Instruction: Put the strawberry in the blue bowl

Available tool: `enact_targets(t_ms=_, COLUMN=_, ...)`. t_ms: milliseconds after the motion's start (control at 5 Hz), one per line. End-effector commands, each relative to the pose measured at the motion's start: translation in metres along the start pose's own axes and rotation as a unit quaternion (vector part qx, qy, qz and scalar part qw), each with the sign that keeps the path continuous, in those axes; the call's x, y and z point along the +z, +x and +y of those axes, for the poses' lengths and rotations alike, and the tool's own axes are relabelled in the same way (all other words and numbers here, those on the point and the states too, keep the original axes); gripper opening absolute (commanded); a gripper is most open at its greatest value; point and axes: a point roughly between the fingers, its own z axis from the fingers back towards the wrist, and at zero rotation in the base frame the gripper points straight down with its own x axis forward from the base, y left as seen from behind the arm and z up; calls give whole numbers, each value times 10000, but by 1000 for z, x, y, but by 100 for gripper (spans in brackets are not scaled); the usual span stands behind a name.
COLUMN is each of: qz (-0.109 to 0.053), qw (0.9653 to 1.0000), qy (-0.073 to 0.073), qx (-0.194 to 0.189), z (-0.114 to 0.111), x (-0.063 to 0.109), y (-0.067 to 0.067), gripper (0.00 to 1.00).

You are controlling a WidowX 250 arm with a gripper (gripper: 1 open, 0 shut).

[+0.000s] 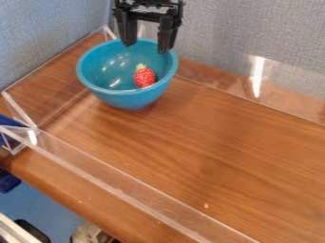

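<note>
Resting inside the blue bowl (127,76), the strawberry (144,77) looks delivered; the gripper (148,40) hangs above, fingers (131,36) apart.

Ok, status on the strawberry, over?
Gripper open, empty, above the blue bowl's far rim. Strawberry lying inside the bowl. Nothing in the way.

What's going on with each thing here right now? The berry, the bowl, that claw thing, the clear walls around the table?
strawberry: lying inside the bowl, free of the hand.
blue bowl: upright on the table, holding the strawberry.
hand: open, empty, pointing down just above the bowl's far rim.
clear walls: standing upright along the table's edges.
wooden table: carrying the bowl at its far left corner.
</note>
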Motion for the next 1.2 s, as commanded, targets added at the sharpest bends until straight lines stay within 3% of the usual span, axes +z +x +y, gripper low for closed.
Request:
enact_targets(t_ms=0, qz=-371, qw=9992, qy=98, qx=-81, z=-4, x=25, y=2, gripper=100)
enact_targets(t_ms=1000, qz=-192, qw=9997, qy=76, qx=-155, z=-3, x=18, y=7, gripper=100)
